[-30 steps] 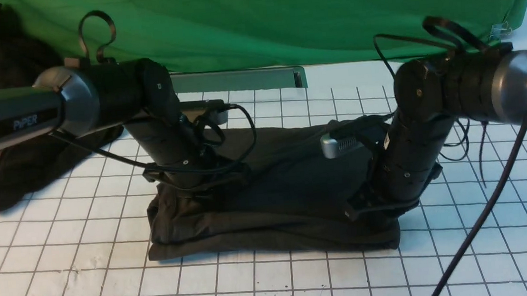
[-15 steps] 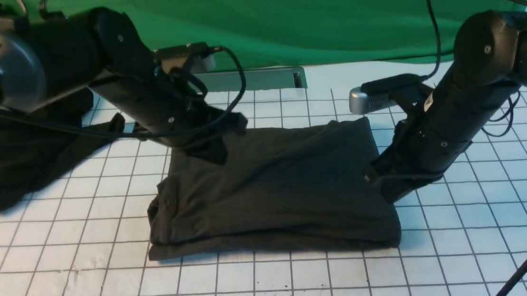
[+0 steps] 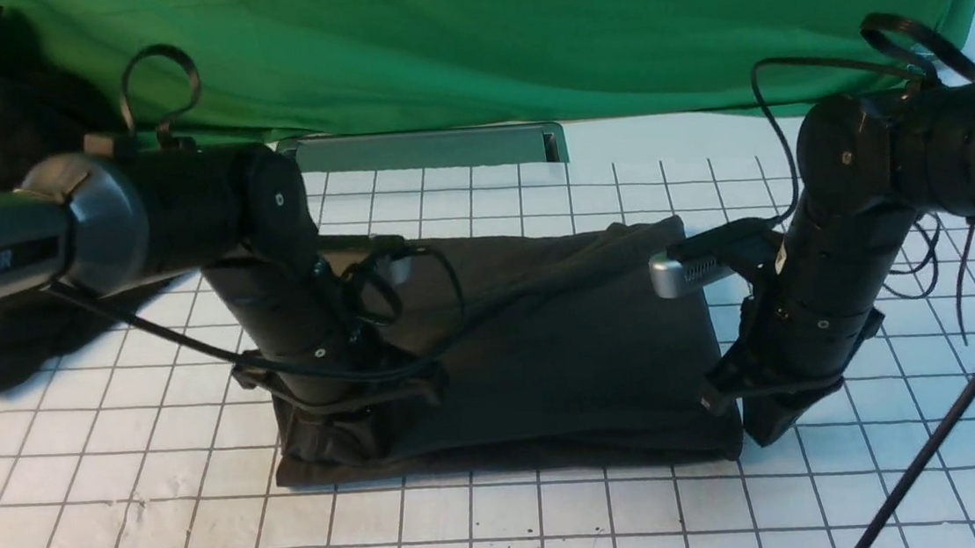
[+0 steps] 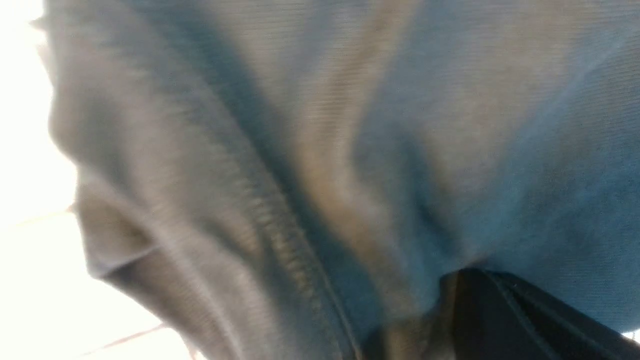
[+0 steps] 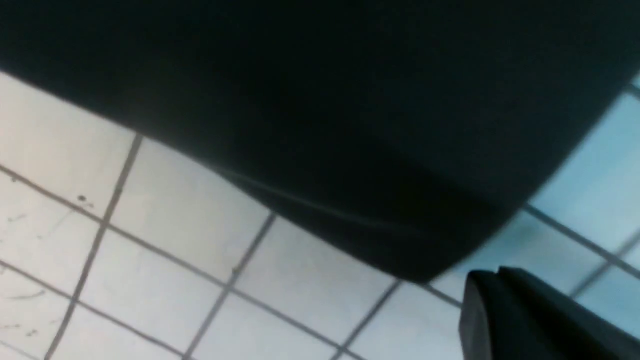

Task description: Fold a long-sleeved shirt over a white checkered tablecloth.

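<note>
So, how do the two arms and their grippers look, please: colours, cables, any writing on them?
Both arms are black cylinders with silver-grey collars. The left arm has a grey link marked "PIPER", a black cable loop on top and a cable hanging along its wrist. The right arm carries a silver camera block and loose black cables. The left gripper and right gripper are matte black.

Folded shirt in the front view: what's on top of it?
The left gripper presses down on the long-sleeved shirt at its near left corner. The right gripper stands beside the near right corner, on the white checkered tablecloth. No chest print is visible.
</note>
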